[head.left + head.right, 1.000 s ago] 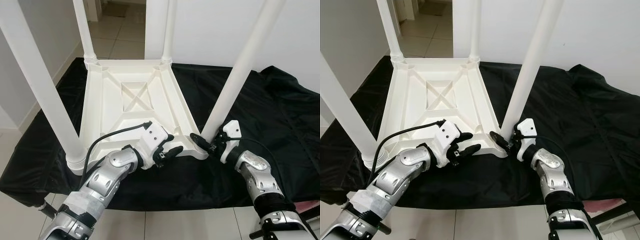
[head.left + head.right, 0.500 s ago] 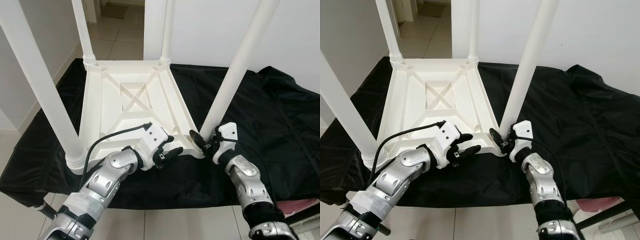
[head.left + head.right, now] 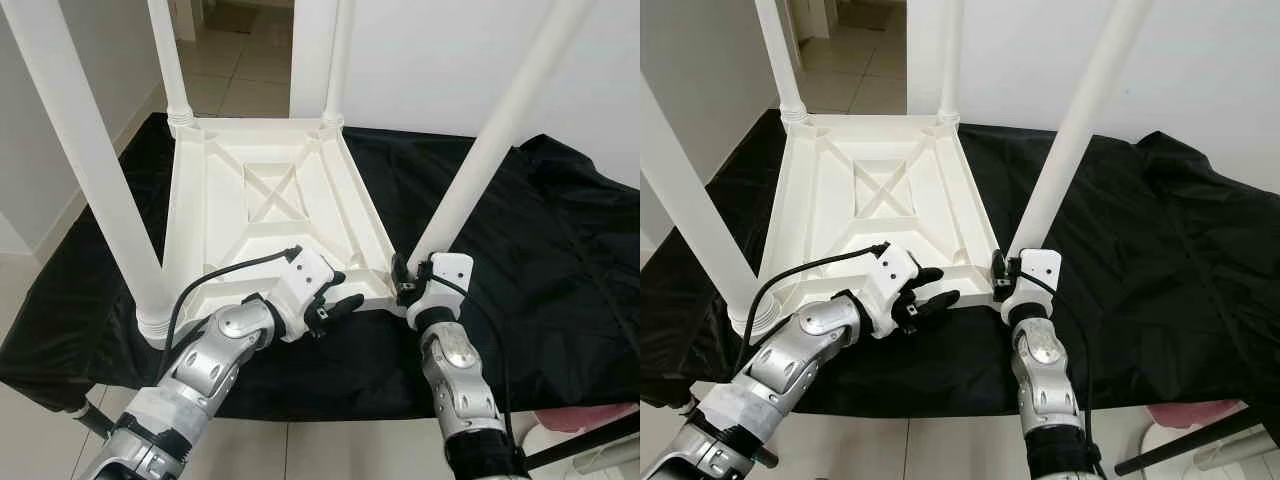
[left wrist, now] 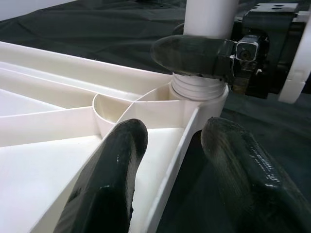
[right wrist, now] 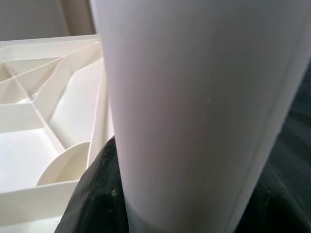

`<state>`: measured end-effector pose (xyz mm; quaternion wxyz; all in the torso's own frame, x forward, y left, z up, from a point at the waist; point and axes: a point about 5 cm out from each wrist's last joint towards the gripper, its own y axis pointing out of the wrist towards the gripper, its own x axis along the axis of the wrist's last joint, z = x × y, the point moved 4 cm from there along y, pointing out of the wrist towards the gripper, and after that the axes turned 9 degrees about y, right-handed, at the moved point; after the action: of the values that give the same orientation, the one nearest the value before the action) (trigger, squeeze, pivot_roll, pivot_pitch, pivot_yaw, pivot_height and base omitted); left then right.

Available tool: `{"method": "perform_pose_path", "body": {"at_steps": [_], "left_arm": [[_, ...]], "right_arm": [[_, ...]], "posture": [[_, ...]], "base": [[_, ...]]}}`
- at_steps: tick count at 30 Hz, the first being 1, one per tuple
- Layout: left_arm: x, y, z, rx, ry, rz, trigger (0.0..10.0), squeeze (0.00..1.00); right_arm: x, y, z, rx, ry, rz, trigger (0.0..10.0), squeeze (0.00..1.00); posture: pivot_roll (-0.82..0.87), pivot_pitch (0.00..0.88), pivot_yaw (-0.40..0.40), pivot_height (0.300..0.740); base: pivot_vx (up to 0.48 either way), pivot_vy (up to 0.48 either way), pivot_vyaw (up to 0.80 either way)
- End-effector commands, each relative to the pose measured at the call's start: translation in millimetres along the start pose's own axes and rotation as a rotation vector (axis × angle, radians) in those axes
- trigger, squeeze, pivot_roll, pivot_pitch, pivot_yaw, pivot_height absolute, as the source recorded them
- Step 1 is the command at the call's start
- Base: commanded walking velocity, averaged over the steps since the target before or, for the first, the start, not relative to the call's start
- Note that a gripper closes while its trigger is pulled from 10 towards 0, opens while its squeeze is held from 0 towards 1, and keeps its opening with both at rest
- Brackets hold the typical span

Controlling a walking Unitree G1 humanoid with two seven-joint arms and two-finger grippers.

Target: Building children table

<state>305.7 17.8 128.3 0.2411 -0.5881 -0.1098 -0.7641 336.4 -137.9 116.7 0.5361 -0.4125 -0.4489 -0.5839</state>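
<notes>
Tabletop (image 3: 265, 215) lies upside down on the black cloth (image 3: 540, 250) over the counter; my right fingers (image 3: 404, 282) are clamped round the base of the near-right leg (image 3: 470, 180), which leans outward. Risk: a tilted leg could jam or pop from its socket if I twist. Left fingers (image 4: 126, 145) apart, straddling the rim w/o gripping, so the top could slide. Leg tops cut off; socket seating hidden

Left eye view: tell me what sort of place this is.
Probably a room in a home. Pale tiled floor runs back through a doorway, plain white walls stand behind, and an upturned white children's table lies on a black cloth.
</notes>
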Motion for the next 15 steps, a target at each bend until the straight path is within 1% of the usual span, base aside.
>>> {"method": "perform_pose_path", "body": {"at_steps": [1,8,9,11,15], "left_arm": [[-0.6,-1.5,-7.6,-0.069,-0.001,-0.005,10.0,0.00],[-0.7,-1.9,-8.0,-0.066,-0.002,-0.004,10.0,0.00],[-0.5,-1.9,-7.5,-0.065,-0.001,-0.004,10.0,0.00],[-0.5,-1.9,-7.5,-0.065,-0.001,-0.004,10.0,0.00],[-1.0,-2.8,-7.0,-0.060,0.000,-0.003,10.0,0.00]], "right_arm": [[-11.1,-4.8,2.6,-0.013,0.014,0.049,10.0,0.00],[-9.9,-5.4,2.0,-0.005,-0.005,0.054,10.0,0.00],[-9.0,-5.3,2.3,-0.005,-0.008,0.051,10.0,1.00],[-9.0,-5.3,2.3,-0.005,-0.008,0.051,10.0,1.00],[-5.2,-6.8,5.4,0.036,0.011,0.036,10.0,1.00]], "posture": [[0.01,0.000,-0.090,0.740],[0.02,0.000,-0.093,0.740],[0.02,0.000,-0.096,0.740],[0.02,0.000,-0.096,0.740],[0.02,0.000,-0.099,0.740]], "base": [[0.000,0.000,0.00],[0.000,0.000,0.00],[0.000,0.000,0.00],[0.000,0.000,0.00],[0.000,0.000,0.00]]}}
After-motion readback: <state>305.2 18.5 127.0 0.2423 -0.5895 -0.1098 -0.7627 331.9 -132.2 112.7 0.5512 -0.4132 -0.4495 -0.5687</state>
